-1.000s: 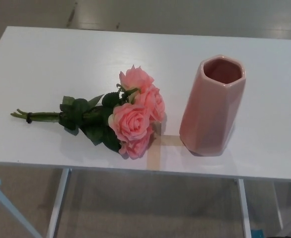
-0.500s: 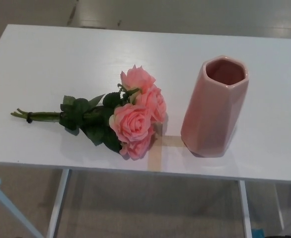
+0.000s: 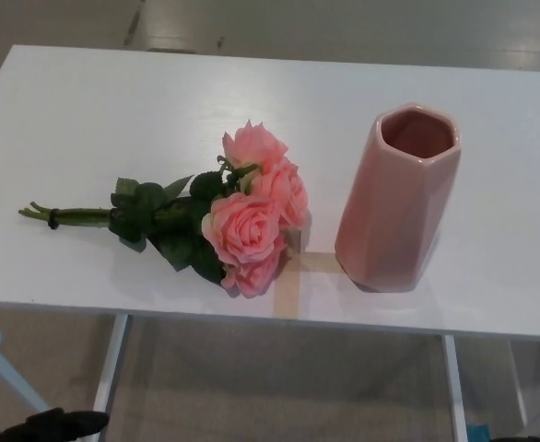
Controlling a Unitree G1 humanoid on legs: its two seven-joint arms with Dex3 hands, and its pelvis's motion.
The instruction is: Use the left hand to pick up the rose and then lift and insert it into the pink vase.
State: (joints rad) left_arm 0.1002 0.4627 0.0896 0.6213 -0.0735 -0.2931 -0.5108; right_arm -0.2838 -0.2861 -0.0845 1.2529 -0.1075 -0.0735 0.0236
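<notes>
Rising into view under the table's near left corner, the left hand (image 3: 49,425) is seen only as a dark sliver; its finger spread cannot be told. The rose (image 3: 242,221) lies flat near the near edge. Its bound stems (image 3: 67,216) should be grasped, blooms spared. The pink vase (image 3: 397,195) stands upright just beside.

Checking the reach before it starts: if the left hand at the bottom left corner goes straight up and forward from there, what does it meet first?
Probably the table's near edge, since the left hand sits below it. Past that come the rose stems. Depth is unclear.
</notes>
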